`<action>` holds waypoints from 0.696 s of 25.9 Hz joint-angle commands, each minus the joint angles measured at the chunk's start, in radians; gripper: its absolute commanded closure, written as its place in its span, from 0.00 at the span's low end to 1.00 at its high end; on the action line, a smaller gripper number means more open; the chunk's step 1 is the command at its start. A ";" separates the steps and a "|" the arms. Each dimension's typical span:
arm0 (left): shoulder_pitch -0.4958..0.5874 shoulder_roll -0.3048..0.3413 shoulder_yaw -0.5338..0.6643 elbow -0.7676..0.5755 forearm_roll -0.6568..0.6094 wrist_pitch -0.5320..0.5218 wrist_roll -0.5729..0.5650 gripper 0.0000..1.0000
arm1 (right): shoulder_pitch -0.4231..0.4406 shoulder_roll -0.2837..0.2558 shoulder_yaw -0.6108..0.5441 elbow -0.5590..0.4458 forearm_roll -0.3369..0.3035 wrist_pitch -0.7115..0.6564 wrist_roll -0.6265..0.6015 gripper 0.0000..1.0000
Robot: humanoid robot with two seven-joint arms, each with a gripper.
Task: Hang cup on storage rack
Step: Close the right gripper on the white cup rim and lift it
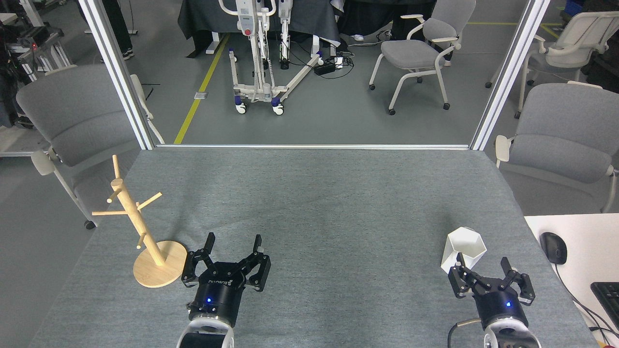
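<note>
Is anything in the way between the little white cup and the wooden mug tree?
Only the open left gripper sits low beside the light wooden mug tree; otherwise bare grey table separates it from the small white faceted cup.

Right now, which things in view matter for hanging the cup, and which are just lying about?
For the job:
cup, on the table's right side
storage rack, on its left side
right gripper, open, just short of the cup

Lying about:
computer mouse
keyboard
grey chairs
</note>
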 commanded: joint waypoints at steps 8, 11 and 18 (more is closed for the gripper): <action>0.000 -0.008 0.000 0.009 0.000 0.004 0.000 0.01 | -0.034 -0.003 0.024 0.062 0.011 0.002 0.001 0.00; -0.001 -0.006 0.000 0.009 0.000 0.004 -0.001 0.01 | -0.048 -0.004 0.024 0.073 0.009 0.002 0.001 0.00; -0.001 -0.006 0.000 0.009 0.000 0.004 -0.001 0.01 | -0.089 -0.006 0.024 0.128 0.011 0.014 0.001 0.00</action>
